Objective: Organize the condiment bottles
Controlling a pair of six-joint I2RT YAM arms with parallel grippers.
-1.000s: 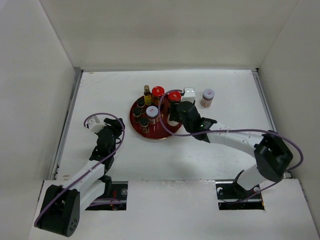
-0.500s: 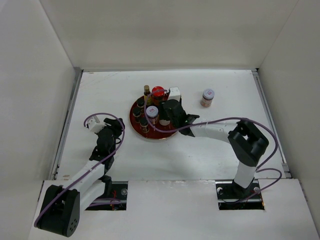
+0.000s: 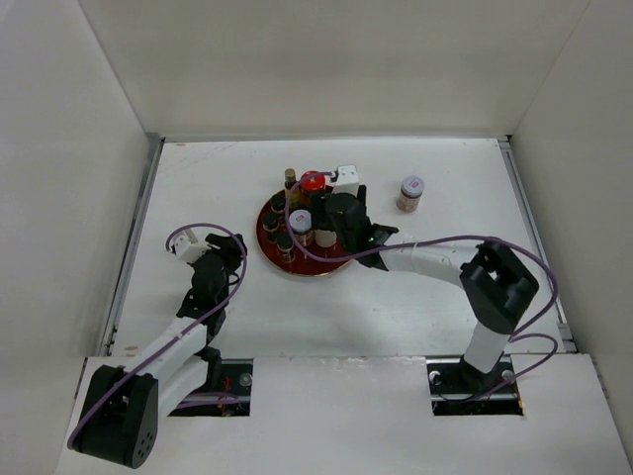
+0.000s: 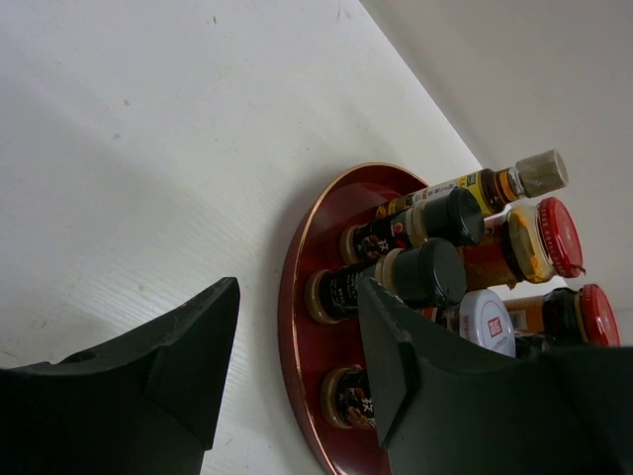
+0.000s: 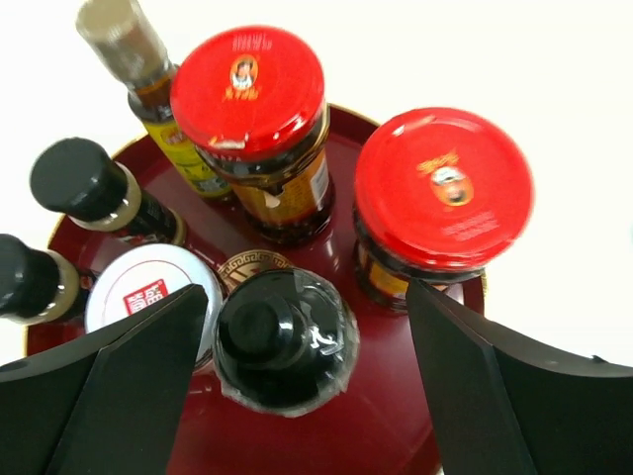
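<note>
The round dark-red tray [image 3: 311,263] holds most of the condiment bottles. In the right wrist view, a black-capped bottle [image 5: 285,336] stands on the tray between two red-lidded jars [image 5: 249,79] [image 5: 442,188] and a white-lidded jar [image 5: 148,302]. Slim dark-capped bottles [image 5: 79,178] and a tan-capped one [image 5: 119,30] stand at the left. My right gripper [image 5: 307,381] is open, with a finger on each side of the black-capped bottle and not touching it. My left gripper [image 4: 292,366] is open and empty, left of the tray [image 4: 294,297].
A second white-lidded jar [image 3: 410,191] stands alone on the table, right of the tray. White walls close in the table on the left, back and right. My right arm reaches across from the near right.
My right gripper has moved left, from the tray's right edge to above its middle. The left arm has not moved.
</note>
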